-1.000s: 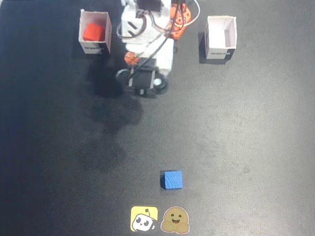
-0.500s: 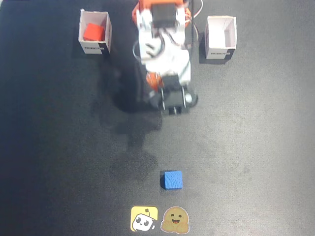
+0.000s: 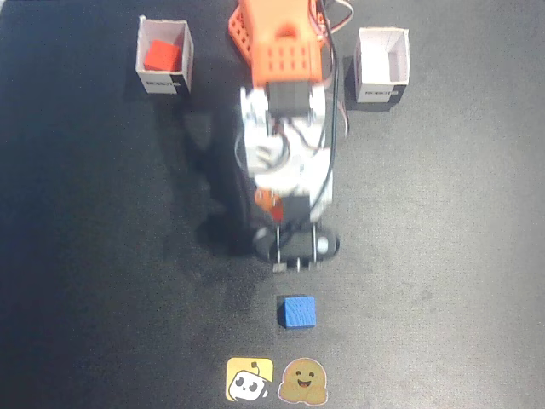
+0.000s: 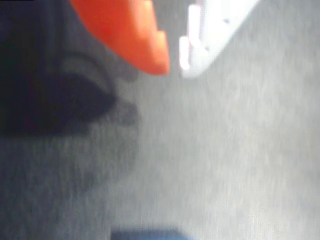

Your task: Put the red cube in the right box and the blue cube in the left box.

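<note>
A dark, matt bench (image 3: 443,256) with a fine, felt-like grain is shown in the fixed view. On it a small solid blue cube (image 3: 297,312), sharp-edged and smooth-faced, lies near the lower edge of that view, just below the pincer (image 3: 289,266) and apart from it. The pincer is seen end-on from above, and nothing is seen held in it; how far it is parted cannot be told there.

Two small open-topped boxes of thin white card, each with a black label strip, stand at the top. The red cube (image 3: 159,56) is seen inside the box at upper left of the view (image 3: 186,60); the box at upper right (image 3: 398,60) shows only its white inner walls. Between them the arm (image 3: 285,111), of orange and white moulded plastic with loose cables, reaches down the picture. Two flat stickers (image 3: 277,380), one yellow and one brown, lie below the blue cube.

In the blurred wrist view a rounded orange finger (image 4: 135,35) and a white finger (image 4: 205,40) are shown with a narrow gap between their tips, empty, above the grey bench (image 4: 240,150). Only a strip of the blue cube (image 4: 147,234) is caught at the bottom edge.
</note>
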Controlling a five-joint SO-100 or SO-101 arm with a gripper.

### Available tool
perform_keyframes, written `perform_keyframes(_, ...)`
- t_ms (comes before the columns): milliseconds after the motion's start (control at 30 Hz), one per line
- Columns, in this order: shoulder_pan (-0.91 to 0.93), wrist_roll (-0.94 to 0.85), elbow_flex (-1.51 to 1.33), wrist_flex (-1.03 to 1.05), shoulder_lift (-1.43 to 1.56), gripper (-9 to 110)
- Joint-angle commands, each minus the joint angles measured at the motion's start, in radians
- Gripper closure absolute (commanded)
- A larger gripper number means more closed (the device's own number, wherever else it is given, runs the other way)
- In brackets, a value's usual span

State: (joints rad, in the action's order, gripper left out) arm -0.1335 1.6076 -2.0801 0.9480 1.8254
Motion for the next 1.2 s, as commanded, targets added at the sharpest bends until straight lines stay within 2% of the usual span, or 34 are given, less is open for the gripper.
perform_keyframes(0,0.006,0.018,0.123,-0.021,-0.071,101)
perform_keyframes(233,-0.003,0.029,0.227,-0.083,-0.209,99)
perform_keyframes(733,-0.051,0.049,0.465,-0.064,-0.408,88)
perform_keyframes(1167,-0.06,0.043,0.525,-0.16,-0.506,85)
